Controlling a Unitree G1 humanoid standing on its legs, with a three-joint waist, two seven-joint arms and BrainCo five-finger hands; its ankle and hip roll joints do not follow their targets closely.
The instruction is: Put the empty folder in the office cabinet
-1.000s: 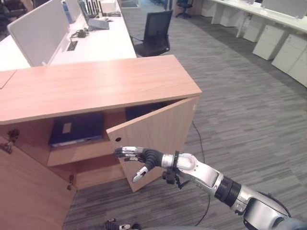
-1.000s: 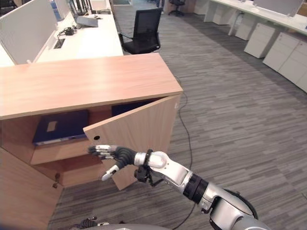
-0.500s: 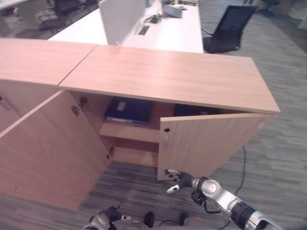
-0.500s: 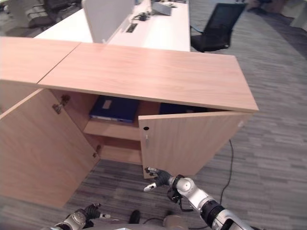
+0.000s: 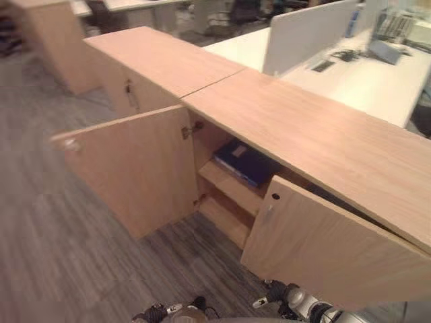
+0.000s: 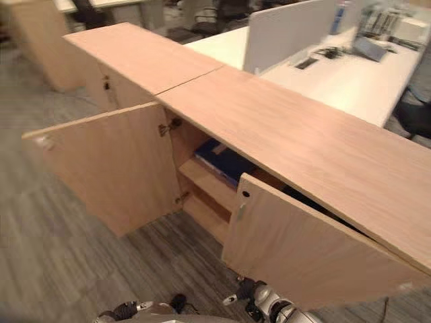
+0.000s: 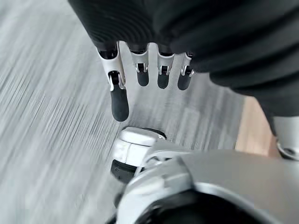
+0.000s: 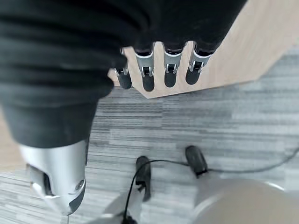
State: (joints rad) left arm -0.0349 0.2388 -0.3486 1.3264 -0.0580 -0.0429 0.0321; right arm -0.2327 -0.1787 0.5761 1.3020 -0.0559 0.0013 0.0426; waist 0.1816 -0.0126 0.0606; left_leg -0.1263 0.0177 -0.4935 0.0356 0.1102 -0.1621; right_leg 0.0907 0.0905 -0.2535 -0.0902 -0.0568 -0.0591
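**Blue folder lies on the cabinet shelf, both hands low and empty**

The wooden cabinet stands with its two doors open. The left door is swung wide out over the grey carpet. The right door is only partly open and hides the right part of the inside. Between the doors, the dark blue folder lies flat on the upper shelf, in the left compartment, with its front edge near the edge of the shelf.

The right hand is low in the view, in front of the bottom edge of the right door. In its wrist view the fingers are relaxed, a little bent, and hold nothing; their tips are near the lower corner of the door. The left hand is at the bottom edge of the view, over the carpet. Its fingers hang loose and hold nothing.

Behind the cabinet there is a white desk with a white divider panel.
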